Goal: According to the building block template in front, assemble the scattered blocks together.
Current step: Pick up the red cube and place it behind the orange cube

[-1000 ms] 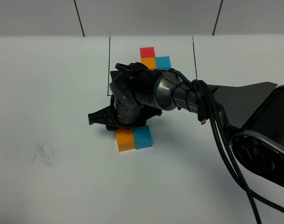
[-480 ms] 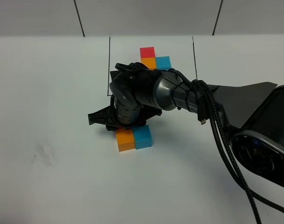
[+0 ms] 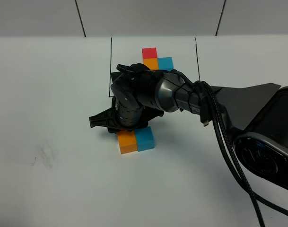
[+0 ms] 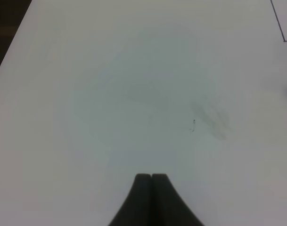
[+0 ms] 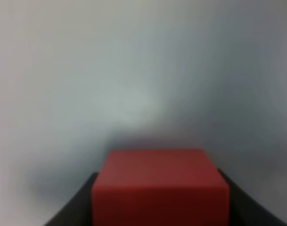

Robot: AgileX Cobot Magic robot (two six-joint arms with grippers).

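Only the right wrist view shows the red cube (image 5: 159, 186) clamped between the right gripper (image 5: 159, 197) fingers (the arm hides it from above). The orange cube (image 3: 126, 141) and light blue cube (image 3: 144, 138) touch, just near of that gripper. The left gripper (image 4: 151, 178) is closed, empty. The template (image 3: 155, 59) lies far.

Six cubes: three in the template (image 3: 156, 60), plus three loose, one orange (image 3: 126, 141), one blue (image 3: 144, 138), one red (image 5: 159, 188) (seen only by the right wrist camera).
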